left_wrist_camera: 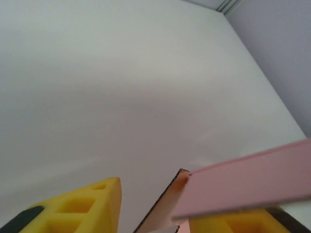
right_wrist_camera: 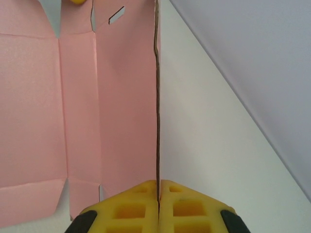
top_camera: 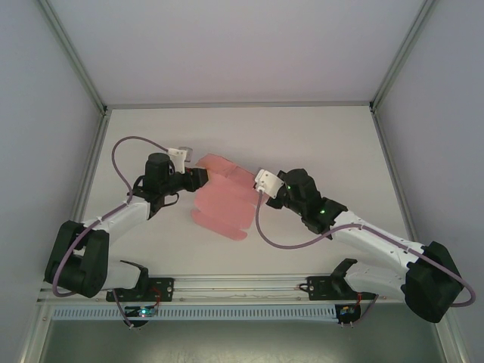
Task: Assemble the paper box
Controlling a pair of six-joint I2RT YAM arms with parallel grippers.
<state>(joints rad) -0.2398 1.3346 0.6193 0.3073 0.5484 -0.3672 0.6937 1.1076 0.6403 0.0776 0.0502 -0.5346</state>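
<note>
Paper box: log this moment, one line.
box unassembled on table | right gripper shut on box edge | left gripper open at other edge

Robot lab cell, white table [top_camera: 318, 144], aluminium-framed white walls [top_camera: 38, 113]

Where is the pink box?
In the top view the box lies in the middle of the table, the right gripper pinching its right edge, the left gripper at its far-left corner.

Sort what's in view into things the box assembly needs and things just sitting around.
Belongs to the job:
- paper box, pink card
- right gripper, pinching one edge of it
- left gripper, at its opposite side

Just there:
- table
- purple cables
- frame rail
</note>
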